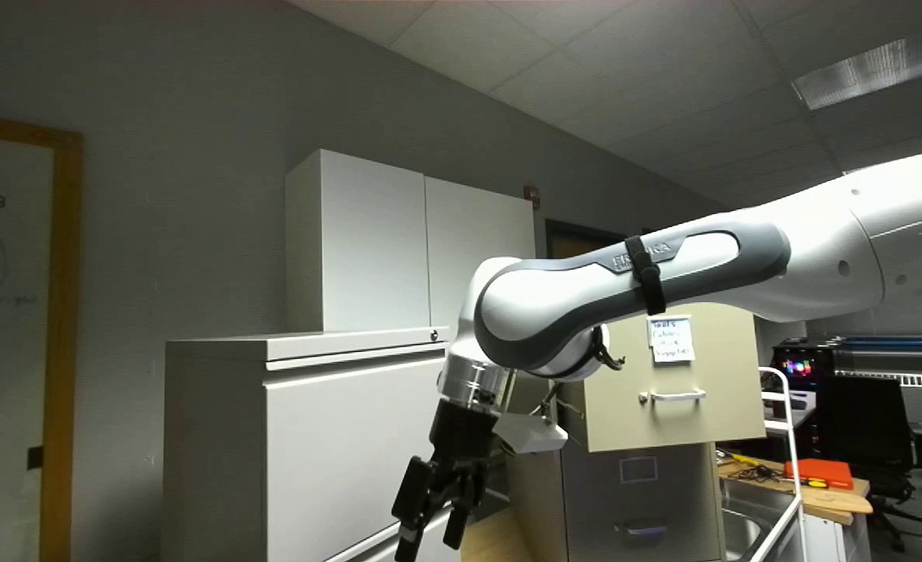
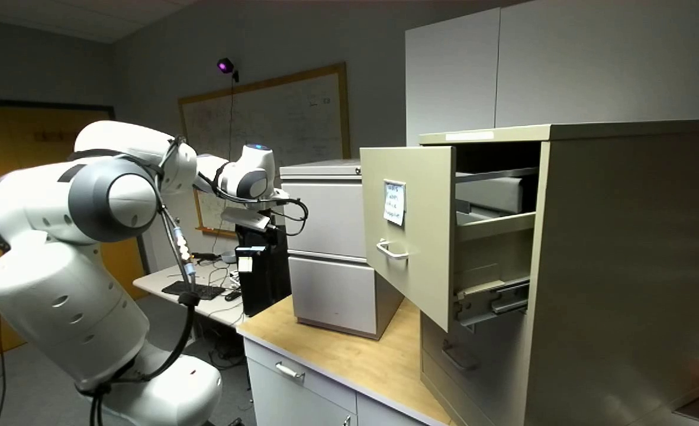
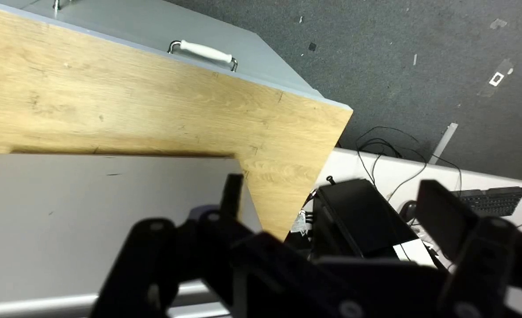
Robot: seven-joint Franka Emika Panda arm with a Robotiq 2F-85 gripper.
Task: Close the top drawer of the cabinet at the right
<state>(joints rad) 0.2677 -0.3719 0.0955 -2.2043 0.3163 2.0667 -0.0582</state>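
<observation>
"gripper (image 3: 335, 194) spread wide, by the wrist view?"

"yes, its fingers (image 3: 444, 216) stand well away from each other, with nothing between them. in an exterior view it hangs over by the left corner of the bench (image 2: 325, 349)."

"and working from the left there?"

"first the arm (image 2: 83, 204), mostly out past that corner. next a pale desk (image 2: 222, 306) with a keyboard (image 2: 194, 290) on it, beyond the bench's left edge, and a black tower (image 2: 269, 290) just off the same edge. the gripper's black blends into it. a whiteboard (image 2: 278, 130) hangs on the wall behind."

"then the grey-white cabinet (image 2: 331, 296)?"

"yes, on the bench near the left edge, set back so that bare wood runs along the front edge."

"where's the top drawer (image 2: 408, 236)?"

"toward the bench's right end, well apart from the gripper. it sticks out of the tan cabinet (image 2: 627, 266), its face jutting toward the front edge, with a paper label (image 2: 394, 202) and, below that, a white handle (image 1: 678, 396). a grey shape (image 2: 488, 194) shows inside; i can't tell what it is."

"and the lower drawer (image 2: 485, 367)?"

"flush."

"does the tan cabinet stand on the bench or beside it?"

"i can't tell. behind it, higher up, is a white cupboard (image 2: 556, 71)."
</observation>
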